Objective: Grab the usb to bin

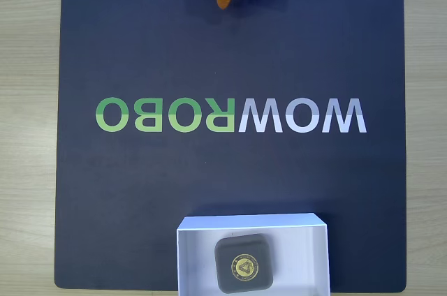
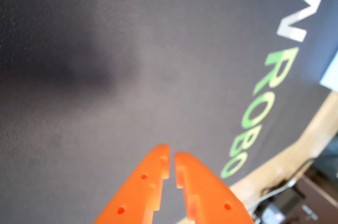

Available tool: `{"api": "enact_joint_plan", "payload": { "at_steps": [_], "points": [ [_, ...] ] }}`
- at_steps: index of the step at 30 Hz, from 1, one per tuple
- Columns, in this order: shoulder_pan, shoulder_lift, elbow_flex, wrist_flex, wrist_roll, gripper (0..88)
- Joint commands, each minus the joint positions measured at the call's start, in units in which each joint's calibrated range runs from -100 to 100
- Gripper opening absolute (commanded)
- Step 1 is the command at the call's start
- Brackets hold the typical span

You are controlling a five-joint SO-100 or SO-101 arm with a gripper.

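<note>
We see the usb already lying inside the bin, at the near edge of the dark mat in the fixed view. So we think the job looks done. Past the big letters, the mat has lots of open room. Far up at the top edge, our orange claw is nearly closed and holds nothing. Next, we think it just needs to rest.

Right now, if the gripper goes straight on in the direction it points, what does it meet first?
Most likely the bare dark mat. In the wrist view the gripper, its tips almost together, aims at empty mat, though depth is unclear. The usb already lies in the bin, far across the mat.
</note>
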Motion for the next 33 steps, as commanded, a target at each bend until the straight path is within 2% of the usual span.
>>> {"api": "enact_joint_plan", "payload": {
  "at_steps": [1, 33],
  "points": [
    [0.24, -0.08, 0.0, 0.27, 0.09, 1.0],
    [0.24, -0.08, 0.0, 0.27, 0.09, 1.0]
  ]
}}
